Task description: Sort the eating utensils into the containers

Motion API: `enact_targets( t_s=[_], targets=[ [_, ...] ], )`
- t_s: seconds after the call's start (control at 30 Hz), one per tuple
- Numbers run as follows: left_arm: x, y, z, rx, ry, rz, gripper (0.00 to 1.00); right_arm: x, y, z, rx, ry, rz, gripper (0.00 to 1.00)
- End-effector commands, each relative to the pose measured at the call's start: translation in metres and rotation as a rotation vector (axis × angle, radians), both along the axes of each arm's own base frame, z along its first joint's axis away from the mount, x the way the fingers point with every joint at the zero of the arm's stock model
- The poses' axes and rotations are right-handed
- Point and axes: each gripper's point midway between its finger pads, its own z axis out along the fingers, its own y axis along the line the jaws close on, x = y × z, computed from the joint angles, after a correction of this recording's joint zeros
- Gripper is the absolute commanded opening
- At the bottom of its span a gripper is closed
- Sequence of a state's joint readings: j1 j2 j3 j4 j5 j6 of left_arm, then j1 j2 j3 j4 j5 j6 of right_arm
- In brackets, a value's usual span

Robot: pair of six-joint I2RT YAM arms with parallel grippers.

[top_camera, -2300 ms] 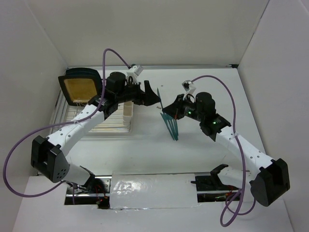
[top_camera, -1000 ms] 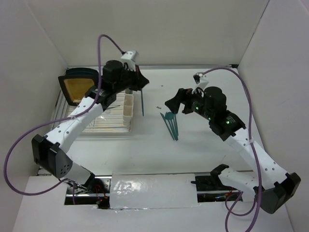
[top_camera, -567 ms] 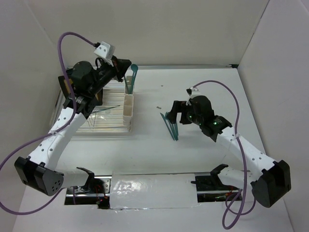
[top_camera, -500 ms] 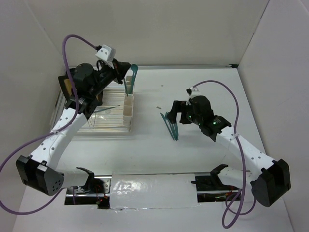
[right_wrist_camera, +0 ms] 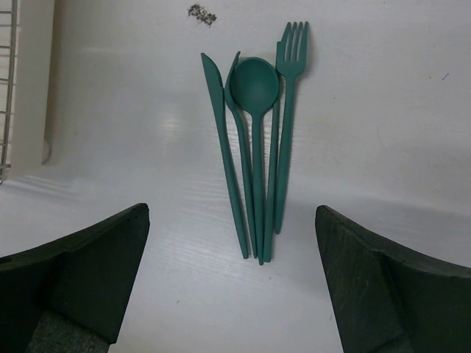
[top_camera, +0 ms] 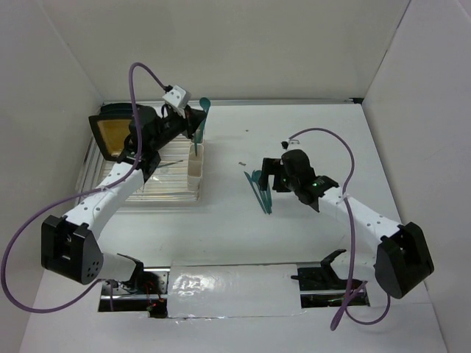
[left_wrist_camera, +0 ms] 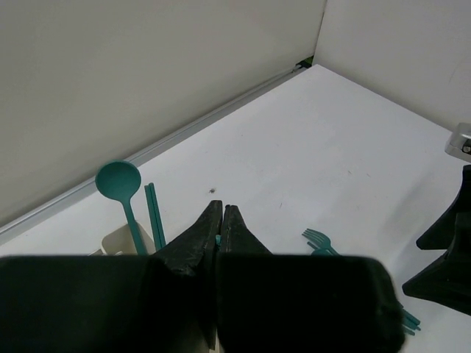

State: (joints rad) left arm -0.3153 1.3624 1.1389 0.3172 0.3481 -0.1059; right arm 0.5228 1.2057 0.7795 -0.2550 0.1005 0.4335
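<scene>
Several eating utensils (right_wrist_camera: 254, 147) lie bunched on the white surface (right_wrist_camera: 383, 110), heads far and handles toward the near edge. A knife (right_wrist_camera: 221, 125) is on the left, a spoon (right_wrist_camera: 255, 87) in the middle and a fork (right_wrist_camera: 291, 51) on the right. My right claw (top_camera: 268, 175) hangs directly over them, its fingers (right_wrist_camera: 81, 272) spread wide and touching none.

On the left, the containers (top_camera: 195, 158) stand in a row against the right side of the dish rack (top_camera: 158, 184). A second spoon (left_wrist_camera: 119, 180) and two slim teal sticks (left_wrist_camera: 154, 213) stand upright in one of the cups.

My left claw (left_wrist_camera: 222, 212) hovers just above that row, pressed together. A teal sliver shows at its seam, but I cannot tell whether it is pinched.
</scene>
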Motion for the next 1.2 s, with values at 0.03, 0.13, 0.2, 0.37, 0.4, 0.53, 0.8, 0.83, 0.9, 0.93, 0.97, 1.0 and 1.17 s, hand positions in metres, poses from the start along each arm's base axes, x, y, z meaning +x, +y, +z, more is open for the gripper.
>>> enact_targets(
  t_s=[0.03,0.13,0.2,0.37,0.4,0.53,0.8,0.83,0.9,0.93,0.97,1.0,1.17],
  targets=[
    [0.002,-0.004,0.007,0.008,-0.130,-0.042,0.14,0.020,0.003,0.003,0.006,-0.045,-0.032,1.00],
    [-0.002,-0.004,0.005,0.012,-0.156,-0.057,0.27,0.025,0.002,-0.014,-0.028,-0.006,-0.048,1.00],
    [-0.004,-0.006,-0.002,0.026,-0.153,-0.075,0.33,0.026,0.003,-0.028,-0.041,0.027,-0.054,1.00],
    [-0.006,-0.003,0.006,0.038,-0.126,-0.075,0.59,0.029,0.005,-0.031,-0.028,0.030,-0.053,1.00],
    [-0.004,0.000,0.014,0.033,-0.135,-0.054,0.67,0.029,0.005,-0.031,-0.027,0.029,-0.054,0.99],
    [-0.007,0.018,0.033,-0.009,-0.111,0.027,0.83,0.030,0.003,-0.035,-0.046,0.033,-0.056,0.97],
    [-0.051,0.043,0.060,-0.074,-0.071,0.073,0.98,0.046,-0.004,-0.050,-0.139,0.043,-0.069,0.80],
    [-0.055,0.046,0.051,-0.071,-0.048,0.086,0.99,0.047,-0.007,-0.052,-0.152,0.046,-0.076,0.77],
    [-0.071,0.051,0.052,-0.080,-0.052,0.091,1.00,0.049,-0.007,-0.054,-0.163,0.049,-0.070,0.69],
    [-0.075,0.052,0.041,-0.075,-0.036,0.093,1.00,0.052,-0.010,-0.057,-0.165,0.050,-0.078,0.66],
    [-0.080,0.054,0.039,-0.073,-0.041,0.092,1.00,0.055,-0.011,-0.057,-0.165,0.046,-0.081,0.64],
    [-0.090,0.057,0.044,-0.079,-0.063,0.091,1.00,0.058,-0.012,-0.058,-0.171,0.048,-0.082,0.62],
    [-0.111,0.066,0.026,-0.081,-0.067,0.116,1.00,0.077,-0.022,-0.058,-0.140,0.035,-0.110,0.54]
  ],
)
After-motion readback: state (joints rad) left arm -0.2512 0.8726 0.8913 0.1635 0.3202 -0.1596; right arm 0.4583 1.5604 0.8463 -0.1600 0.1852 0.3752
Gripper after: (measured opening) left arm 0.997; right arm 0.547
